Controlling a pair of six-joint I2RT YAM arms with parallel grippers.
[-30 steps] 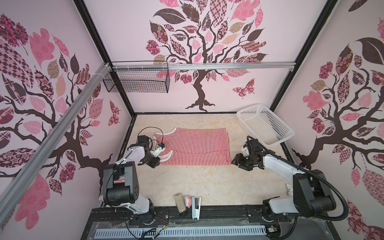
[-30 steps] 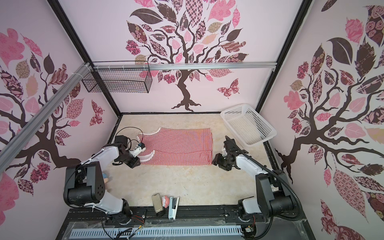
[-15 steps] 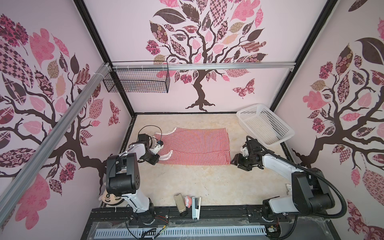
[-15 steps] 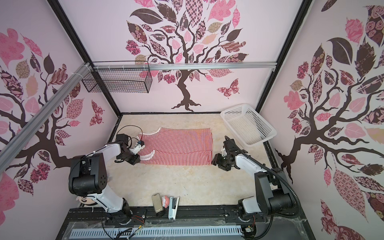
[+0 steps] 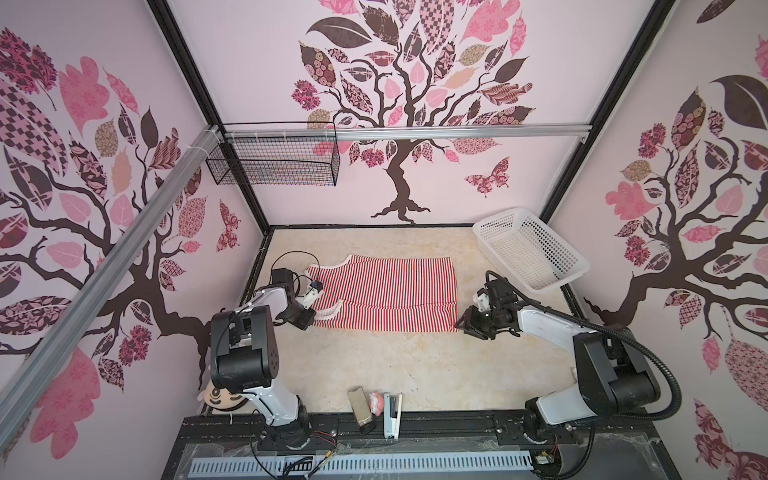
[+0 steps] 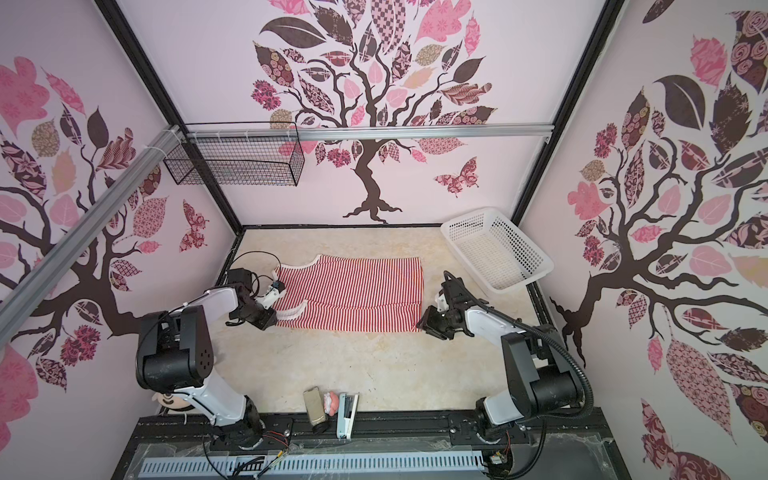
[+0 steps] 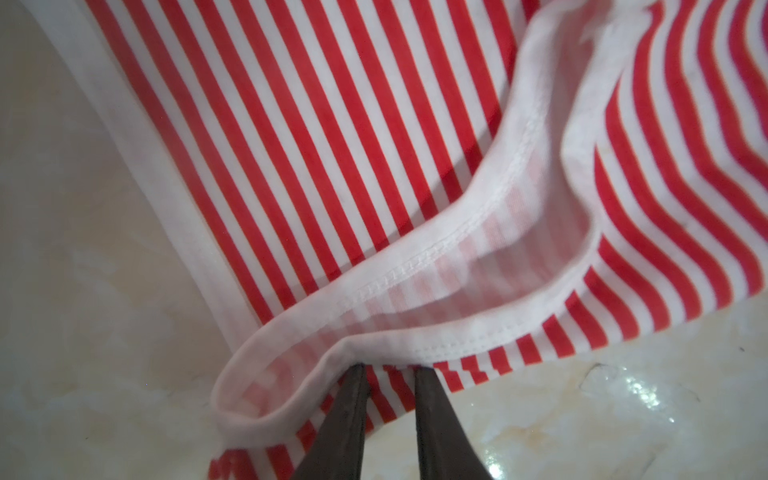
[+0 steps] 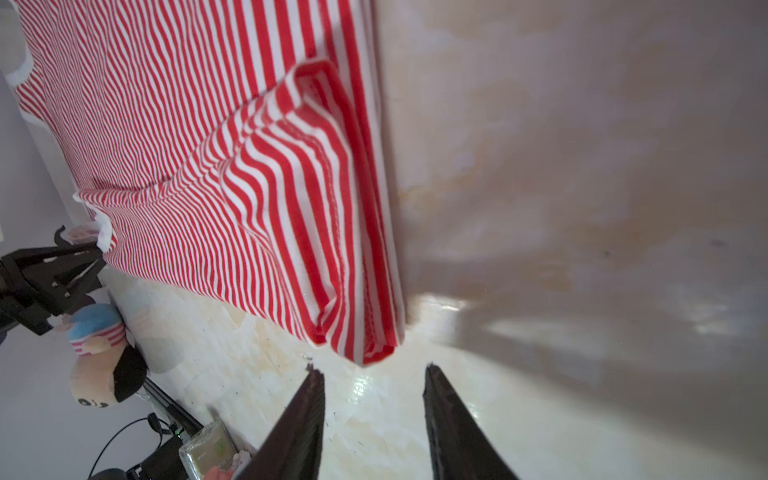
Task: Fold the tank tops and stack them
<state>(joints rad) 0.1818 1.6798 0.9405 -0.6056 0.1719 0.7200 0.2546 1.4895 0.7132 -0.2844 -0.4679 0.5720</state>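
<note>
Beige bench (image 5: pixel 415 365) bearing a partly folded tank top (image 5: pixel 386 291). Pinched at its white trim by left claw (image 7: pixel 390 368). Just beside hem corner, right claw (image 8: pixel 370 369) spread.

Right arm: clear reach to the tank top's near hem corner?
Probably yes. The right gripper stands open, with the tank top hem corner just ahead of its fingertips. Only table surface lies between, and nothing blocks it.

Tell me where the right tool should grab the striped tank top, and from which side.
Take the tank top by the hem corner nearest the right arm, which juts out as a layered point just ahead of the open right tool. Come in low from the right side, so the tool straddles all the layers.
</note>
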